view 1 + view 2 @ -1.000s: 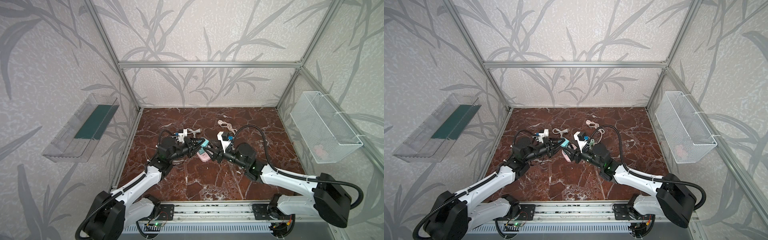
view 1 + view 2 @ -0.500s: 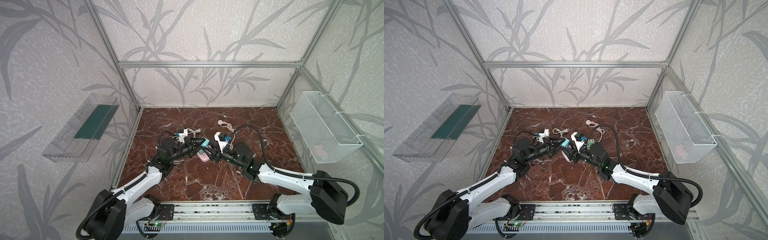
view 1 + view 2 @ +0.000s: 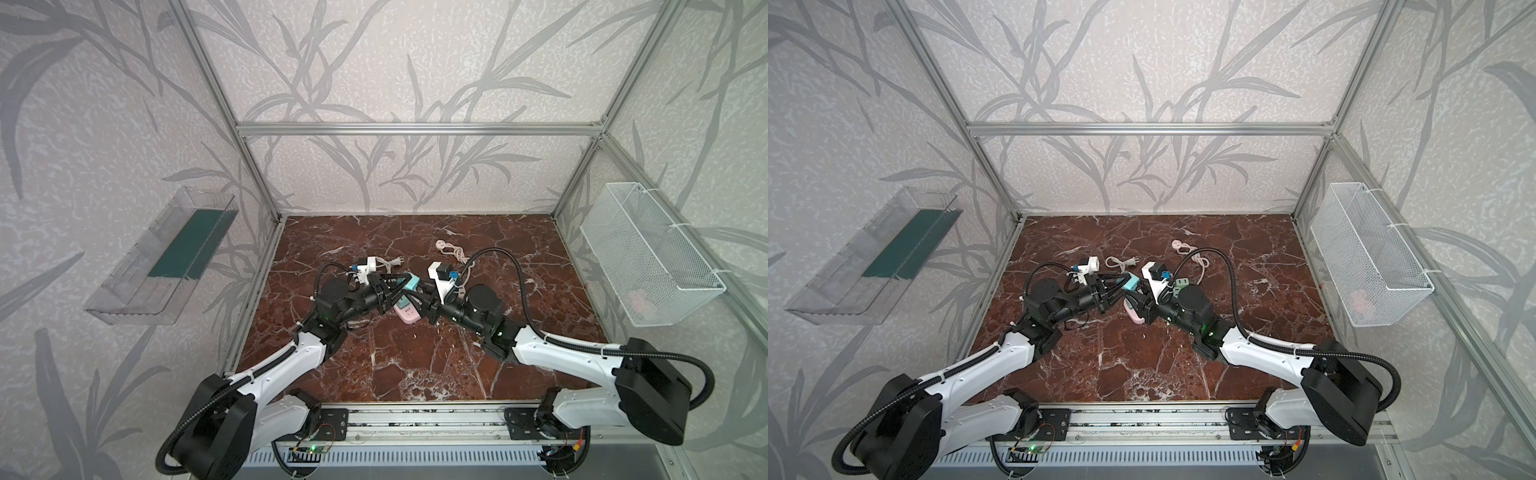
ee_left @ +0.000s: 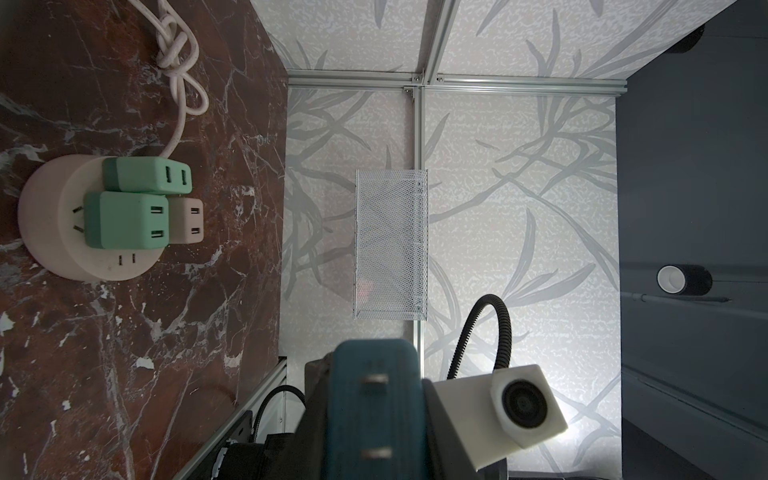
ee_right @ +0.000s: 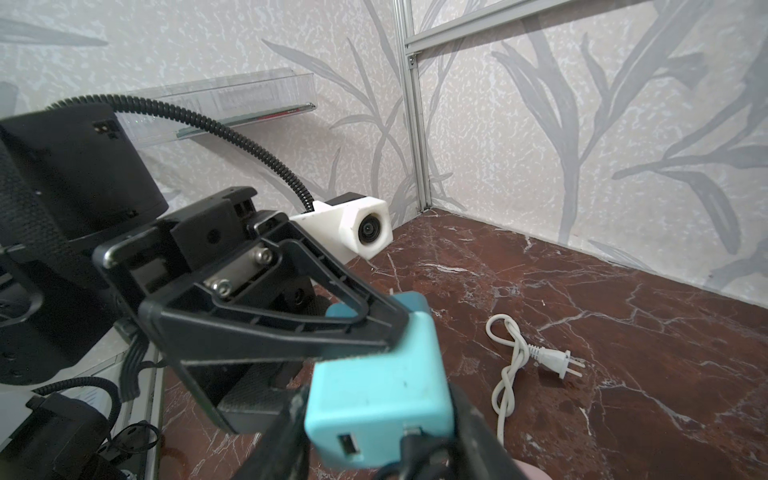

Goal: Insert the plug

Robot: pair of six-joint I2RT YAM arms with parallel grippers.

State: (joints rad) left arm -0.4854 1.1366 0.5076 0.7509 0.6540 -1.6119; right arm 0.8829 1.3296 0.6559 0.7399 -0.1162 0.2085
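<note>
While the left gripper is clamped on the teal plug above the table's middle, the right gripper brackets that plug; I cannot tell whether it is squeezing. A pink socket block lies at the plug's 6 o'clock, and green chargers at 3 o'clock.

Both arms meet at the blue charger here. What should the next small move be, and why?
Probably close the right gripper firmly on the blue charger before the left gripper lets go. The left gripper clamps one end; the right fingers flank the other end, but firm contact cannot be confirmed. The round power strip lies apart from both.
</note>
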